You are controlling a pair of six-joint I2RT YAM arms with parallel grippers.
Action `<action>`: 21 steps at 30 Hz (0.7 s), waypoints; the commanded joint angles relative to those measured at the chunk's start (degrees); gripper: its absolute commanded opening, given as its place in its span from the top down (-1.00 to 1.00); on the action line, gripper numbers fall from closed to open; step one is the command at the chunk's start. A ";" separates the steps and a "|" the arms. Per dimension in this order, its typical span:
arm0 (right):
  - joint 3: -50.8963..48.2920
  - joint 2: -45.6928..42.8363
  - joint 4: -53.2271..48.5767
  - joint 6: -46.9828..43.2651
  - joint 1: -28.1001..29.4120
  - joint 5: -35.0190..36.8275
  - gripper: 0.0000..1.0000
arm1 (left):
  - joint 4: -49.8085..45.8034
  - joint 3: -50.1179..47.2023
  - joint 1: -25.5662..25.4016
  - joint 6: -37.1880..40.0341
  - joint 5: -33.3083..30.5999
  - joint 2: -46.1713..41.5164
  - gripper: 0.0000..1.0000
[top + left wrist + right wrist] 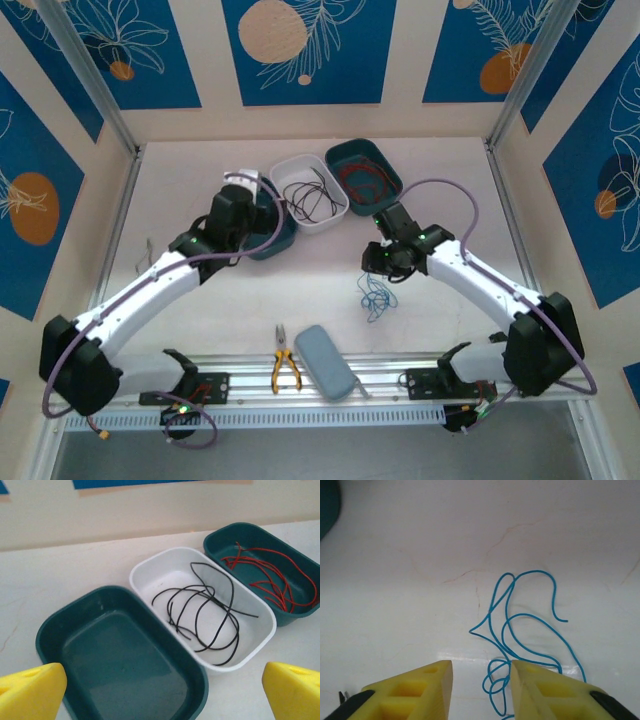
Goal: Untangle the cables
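A blue cable (520,625) lies in loose loops on the white table, also seen as the blue cable (375,295) from above. My right gripper (482,687) is open just over it, with its knotted loops between the yellow fingers (415,692), close to the right one. The black cable (210,610) lies coiled in the white bin (260,640), and the red cable (272,577) in the far teal bin (220,540). My left gripper (162,700) hangs wide open above an empty teal bin (60,625), holding nothing.
Yellow-handled pliers (284,368) and a grey case (326,362) lie by the aluminium rail at the near edge. The three bins stand in a row at the back centre. Bare tabletop stretches left and right of the blue cable.
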 commanded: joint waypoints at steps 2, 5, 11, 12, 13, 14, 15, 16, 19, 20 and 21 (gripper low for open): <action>3.90 4.72 -3.72 -0.65 2.27 3.25 0.38 | 5.95 -8.56 1.54 -5.18 1.40 -6.08 -1.00; 5.70 8.04 -5.94 -0.44 3.13 5.50 0.44 | 7.05 -13.10 1.96 -6.42 2.98 -9.56 -1.00; 7.00 12.03 -7.03 -0.13 3.51 6.62 0.52 | 7.05 -18.20 2.04 -7.65 6.07 -12.80 -1.00; 7.08 12.54 -7.12 -0.12 3.53 6.64 0.52 | 7.12 -18.78 2.02 -7.90 6.59 -12.94 -1.00; 7.26 13.17 -7.14 -0.10 3.50 6.64 0.53 | 7.38 -19.35 2.05 -8.29 7.12 -12.96 -1.00; 7.35 13.86 -7.17 -0.03 3.52 6.80 0.54 | 7.81 -19.98 1.97 -8.68 7.63 -12.97 -1.00; 7.44 14.22 -7.20 -0.05 3.50 6.81 0.55 | 8.34 -20.45 2.01 -9.06 8.08 -12.87 -1.00; 7.52 14.85 -7.12 -0.09 3.50 6.91 0.56 | 8.78 -20.86 2.03 -9.48 8.57 -12.68 -1.00; 7.78 16.17 -7.05 -0.12 3.50 7.32 0.62 | 10.17 -21.46 2.05 -10.24 9.59 -11.80 -1.00; 7.87 16.47 -7.05 0.04 3.52 7.57 0.66 | 10.50 -21.47 2.04 -10.37 10.01 -11.37 -1.00; 7.82 16.58 -6.88 0.16 3.50 7.73 0.68 | 10.87 -21.42 2.00 -10.45 10.44 -10.97 -1.00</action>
